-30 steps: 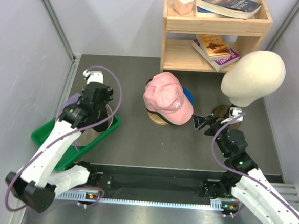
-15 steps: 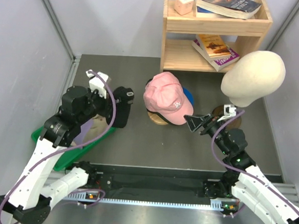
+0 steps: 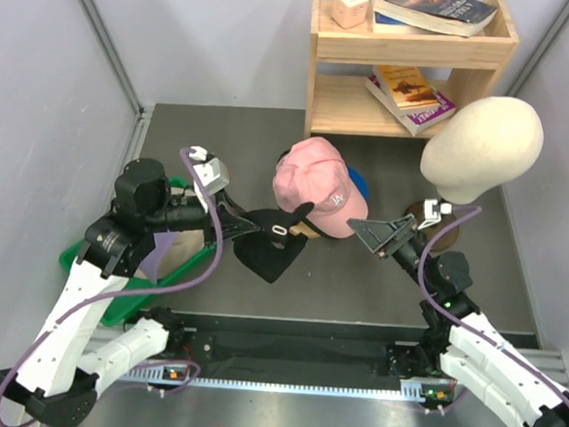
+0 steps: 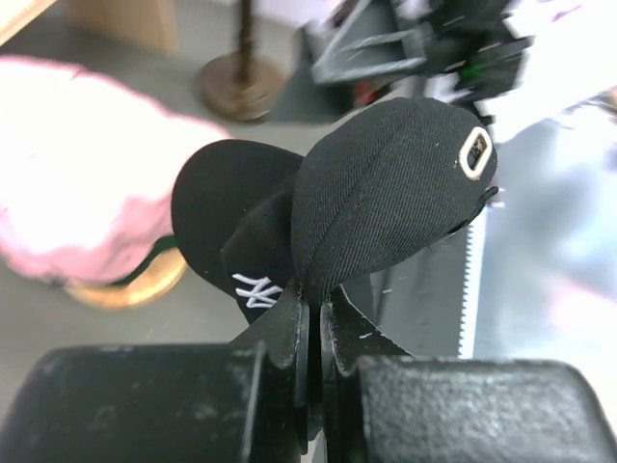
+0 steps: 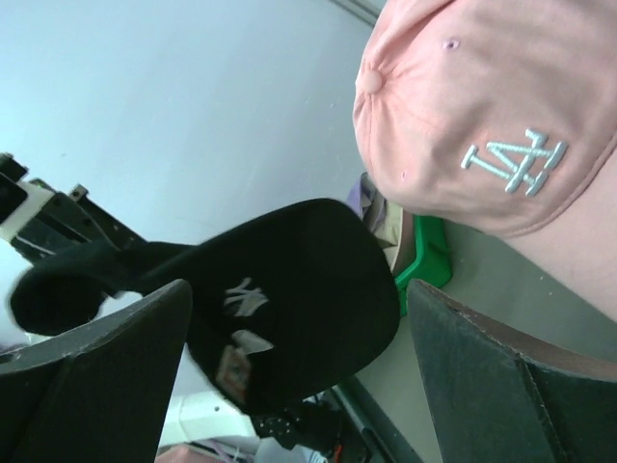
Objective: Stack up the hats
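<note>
A black cap with a white logo hangs in the air just left of the stack, pinched at its back edge by my left gripper, which is shut on it. The black cap droops with its brim toward the pink cap. The pale pink cap sits on top of a blue cap on a round wooden stand. My right gripper stands open just right of the pink cap's brim, holding nothing. In the right wrist view the black cap shows beyond the wide-open gripper, with the pink cap above.
A green tray with pale fabric in it lies at the left under my left arm. A cream mannequin head stands on a pole at the right. A wooden shelf with books is at the back. Walls close in on both sides.
My left arm lifted the black cap out of the green tray and swung it right, up to the pink cap. My right gripper shifted slightly and stayed open.
</note>
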`<action>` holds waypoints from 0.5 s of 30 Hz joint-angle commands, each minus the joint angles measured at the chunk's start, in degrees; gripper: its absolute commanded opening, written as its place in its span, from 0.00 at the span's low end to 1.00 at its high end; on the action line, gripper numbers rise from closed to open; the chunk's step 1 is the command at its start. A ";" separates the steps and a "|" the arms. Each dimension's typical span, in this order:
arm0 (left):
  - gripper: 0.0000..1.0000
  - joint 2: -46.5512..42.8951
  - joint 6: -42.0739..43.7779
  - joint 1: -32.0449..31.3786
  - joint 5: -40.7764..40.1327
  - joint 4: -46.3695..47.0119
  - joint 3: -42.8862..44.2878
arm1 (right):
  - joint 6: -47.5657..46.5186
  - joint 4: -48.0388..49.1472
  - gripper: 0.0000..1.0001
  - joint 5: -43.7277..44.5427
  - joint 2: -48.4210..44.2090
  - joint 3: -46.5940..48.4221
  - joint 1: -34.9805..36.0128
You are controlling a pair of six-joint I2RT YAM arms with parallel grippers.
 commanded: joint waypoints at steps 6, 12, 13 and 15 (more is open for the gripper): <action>0.00 -1.84 -11.50 0.11 17.71 18.07 4.47 | -1.47 25.59 0.93 -5.61 3.01 -8.58 1.09; 0.00 -0.09 -20.99 0.11 20.79 28.18 3.78 | -10.69 43.10 0.93 -12.82 9.51 -8.51 2.76; 0.00 0.09 -22.50 0.11 21.75 29.93 3.51 | -12.02 43.54 0.93 -13.61 10.04 -7.19 3.02; 0.00 0.09 -25.23 0.11 22.11 33.11 3.07 | -15.79 43.63 0.93 -15.71 11.80 -5.78 3.64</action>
